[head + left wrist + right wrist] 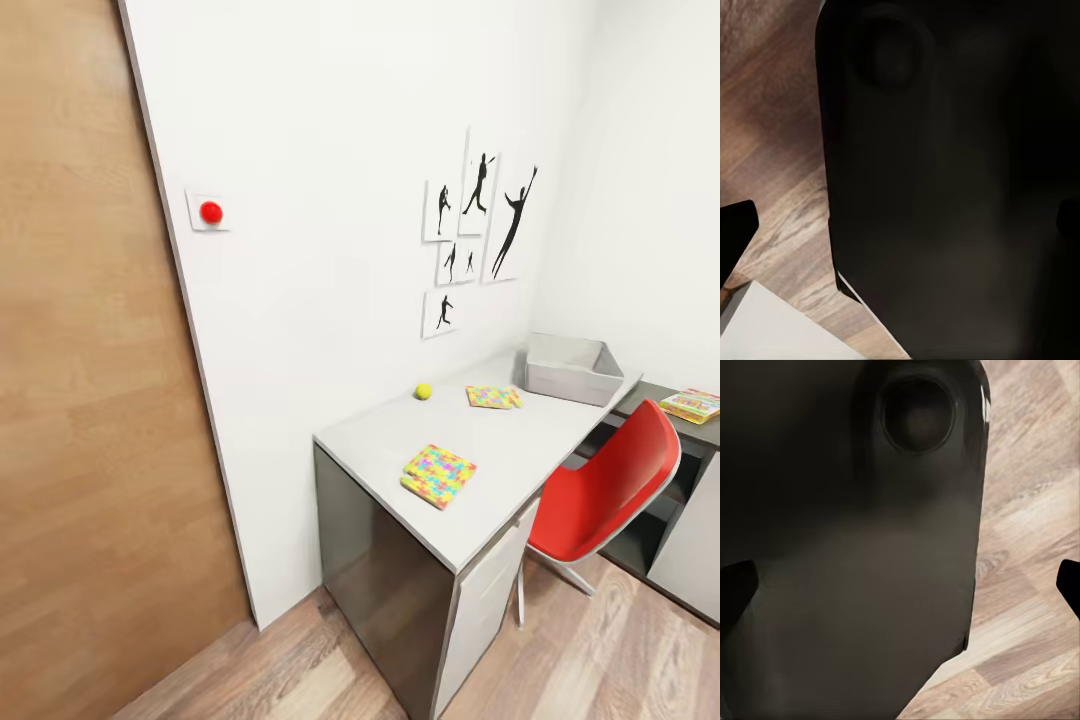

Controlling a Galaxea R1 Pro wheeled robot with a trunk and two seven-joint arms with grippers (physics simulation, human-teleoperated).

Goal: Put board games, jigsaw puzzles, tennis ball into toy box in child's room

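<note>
The table (375, 435) stands along the white wall in the head view. A multicoloured jigsaw puzzle (439, 475) lies near its front end and a second one (493, 397) further back. The small yellow-green tennis ball (423, 391) rests by the wall. The light grey toy box (570, 385) sits at the table's far end. A colourful board game (692, 404) lies on the dark unit to the right. The bed is out of view. Each wrist view looks past a dark robot body to the wood floor. My left gripper (900, 225) and right gripper (900, 589) have their fingertips wide apart and hold nothing.
A red chair (605, 490) stands at the table's right side, partly tucked under it. A wooden door panel (90, 400) fills the left. A red wall button (211, 212) and black silhouette pictures (480, 230) hang on the wall. Wood floor (300, 670) lies before the table.
</note>
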